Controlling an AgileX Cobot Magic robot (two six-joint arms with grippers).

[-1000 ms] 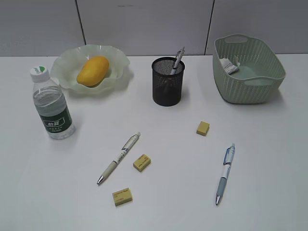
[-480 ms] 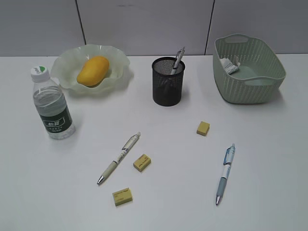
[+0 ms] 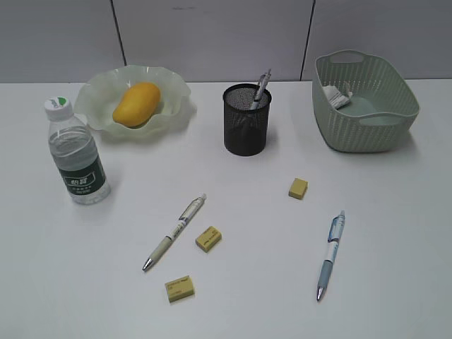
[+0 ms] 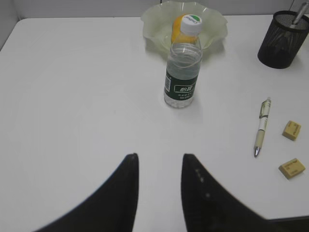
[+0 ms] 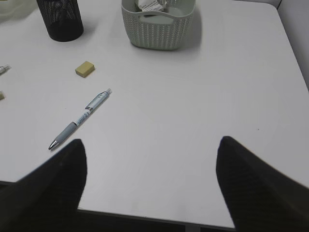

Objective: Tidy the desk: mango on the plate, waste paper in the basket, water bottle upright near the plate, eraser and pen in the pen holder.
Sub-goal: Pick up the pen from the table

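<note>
The mango [image 3: 136, 104] lies on the plate [image 3: 178, 99] at the far left of the desk [image 3: 395, 233], and the water bottle [image 3: 76, 154] stands upright just near of the plate. The waste paper [image 3: 337, 97] sits in the basket [image 3: 367, 120] at the far right. The pen holder [image 3: 246, 120] stands between them with one pen [image 3: 263, 87] in it. Two pens lie loose: a white one [image 3: 174, 232] left of centre, a blue one [image 3: 330, 254] to the right. Three erasers lie on the desk: one [image 3: 298, 188] near the holder, two [image 3: 208, 239] [image 3: 179, 288] beside the white pen. The left gripper [image 4: 159, 183] has its fingers partly apart, holding nothing; the right gripper [image 5: 150, 179] has its fingers spread wide over bare desk
</note>
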